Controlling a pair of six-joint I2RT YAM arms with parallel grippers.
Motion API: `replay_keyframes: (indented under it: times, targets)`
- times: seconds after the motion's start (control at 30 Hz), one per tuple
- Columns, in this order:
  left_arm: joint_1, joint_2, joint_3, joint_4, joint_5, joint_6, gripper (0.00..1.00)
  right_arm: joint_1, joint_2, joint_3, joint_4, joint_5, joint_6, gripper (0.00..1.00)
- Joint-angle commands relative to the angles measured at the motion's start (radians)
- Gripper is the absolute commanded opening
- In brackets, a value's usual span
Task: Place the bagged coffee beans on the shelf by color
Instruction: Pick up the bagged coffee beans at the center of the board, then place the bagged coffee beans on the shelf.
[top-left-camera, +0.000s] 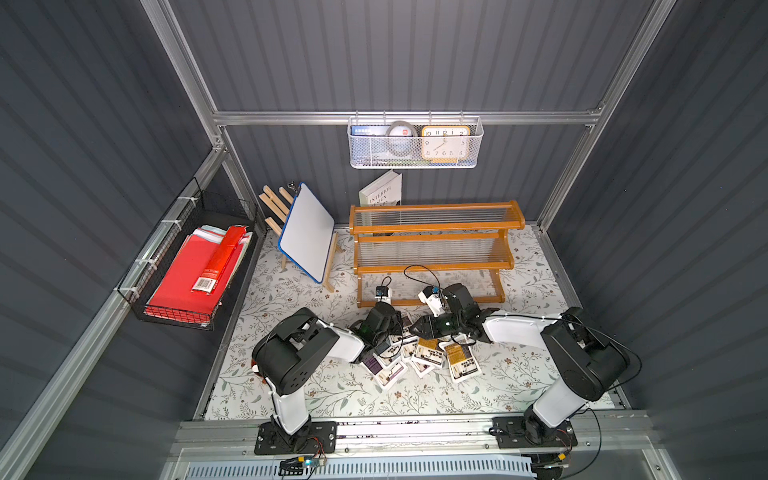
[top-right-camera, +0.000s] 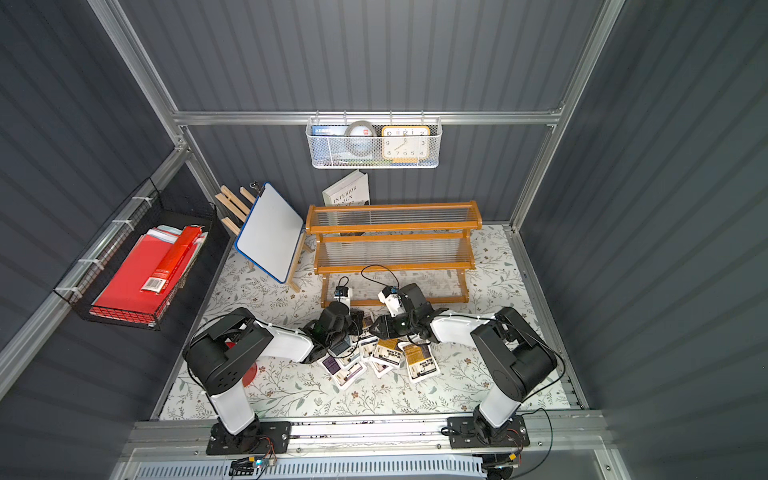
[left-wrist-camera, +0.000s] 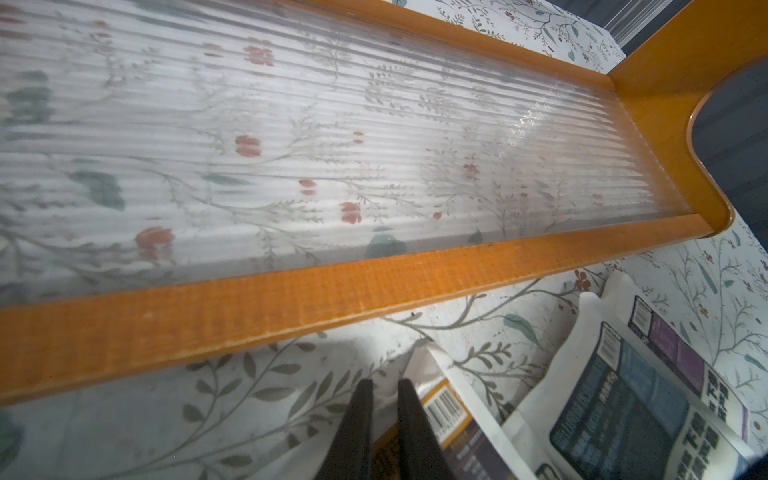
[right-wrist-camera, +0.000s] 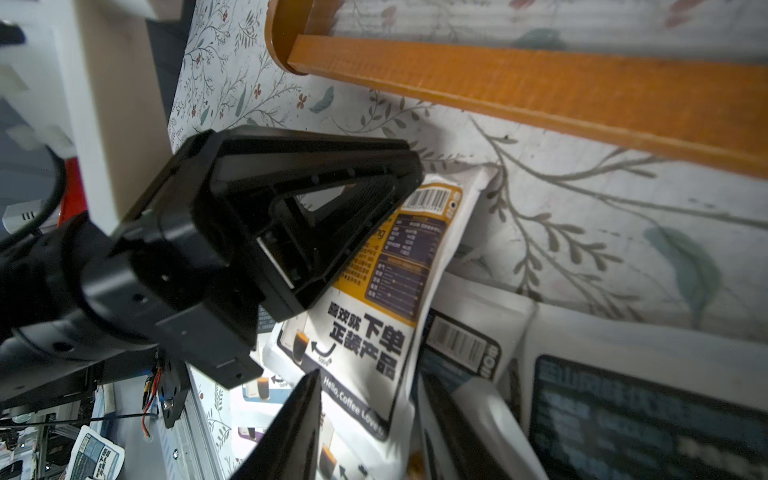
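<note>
Pinching nearly shut, the left gripper (left-wrist-camera: 385, 384) has its two black fingers (left-wrist-camera: 357, 428) almost together on the top edge of a flat white pouch with a mustard-yellow label block (right-wrist-camera: 374, 328). That pouch's barcode end points toward the shelf. The right gripper (right-wrist-camera: 370, 376) stands partly open over the other end of that pouch, with one finger to each side. It grips nothing that I can make out, and whether it touches the pouch I cannot tell.

Just beside that pouch lie a blue-grey-labelled pouch (left-wrist-camera: 623, 411) and a purple-labelled pouch (left-wrist-camera: 681, 357), overlapping. They belong to a loose heap of coffee-bean pouches (top-left-camera: 432, 357) on the floral tablecloth (top-left-camera: 332, 390). The heap sits between the two arms, just in front of the three-tier shelf with an orange-brown wooden frame and clear ribbed slats (top-left-camera: 436, 226). In both top views the grippers meet near its lowest front rail.

Behind the shelf leans a white "INTERIOR DESIGN" book (top-left-camera: 380, 189). On the left arm's side a blue-rimmed whiteboard (top-left-camera: 307, 232) rests on a wooden easel. A white mesh basket (top-left-camera: 374, 156) holding an orange-rimmed clock (top-left-camera: 444, 143) hangs on the back wall. A black wire basket (top-left-camera: 178, 313) of red folders (top-left-camera: 178, 274) hangs on the side wall.
</note>
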Motion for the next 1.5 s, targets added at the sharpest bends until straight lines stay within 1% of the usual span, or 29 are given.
replay_keyframes:
  times: [0.0,0.27,0.4,0.43,0.53,0.57,0.6,0.63,0.67,0.7,0.8,0.97,1.13,1.23,1.37,1.47]
  targets:
    - [0.001,-0.02,-0.03,-0.013,-0.002,0.008,0.16,0.003,-0.007,-0.002,-0.039,-0.013,-0.03,0.44]
    - [0.009,-0.026,-0.052,0.021,0.006,0.002,0.16,0.004,0.03,0.01,-0.025,-0.051,-0.03,0.43]
    - [0.017,-0.032,-0.062,0.035,0.011,-0.001,0.16,0.004,0.049,0.009,0.019,-0.086,-0.014,0.4]
    - [0.019,-0.032,-0.064,0.034,0.012,-0.002,0.16,0.002,0.051,0.006,0.037,-0.088,-0.007,0.35]
    - [0.024,-0.041,-0.074,0.037,0.011,-0.008,0.17,-0.002,0.052,0.0,0.081,-0.102,0.015,0.1]
    - [0.027,-0.049,-0.078,0.036,0.008,-0.014,0.23,-0.003,0.048,0.001,0.082,-0.098,0.018,0.04]
    - [0.035,-0.059,-0.081,0.034,0.008,-0.019,0.29,-0.005,0.044,0.0,0.082,-0.091,0.021,0.0]
    - [0.042,-0.077,-0.087,0.03,0.008,-0.031,0.38,-0.006,0.037,-0.003,0.085,-0.085,0.022,0.0]
    - [0.057,-0.1,-0.094,0.031,0.019,-0.04,0.53,-0.006,0.028,-0.009,0.087,-0.081,0.022,0.0]
    - [0.069,-0.124,-0.1,0.031,0.034,-0.044,0.63,-0.005,0.019,-0.014,0.087,-0.074,0.021,0.0]
    - [0.11,-0.218,-0.107,0.015,0.102,-0.053,0.78,-0.007,-0.019,-0.037,0.086,-0.077,0.005,0.0]
    - [0.157,-0.36,-0.057,-0.091,0.205,-0.016,0.79,-0.005,-0.117,-0.054,0.057,-0.09,-0.021,0.0]
    - [0.172,-0.509,-0.02,-0.185,0.236,-0.011,0.79,-0.006,-0.26,-0.004,-0.044,-0.132,-0.102,0.0]
    - [0.175,-0.586,-0.013,-0.204,0.251,-0.018,0.81,-0.005,-0.362,0.007,-0.08,-0.057,-0.109,0.0]
    - [0.195,-0.652,-0.005,-0.209,0.292,-0.052,0.82,-0.007,-0.465,0.002,-0.017,0.063,-0.058,0.0]
    - [0.234,-0.687,0.002,-0.199,0.327,-0.079,0.83,-0.007,-0.493,0.014,0.059,0.138,-0.018,0.0]
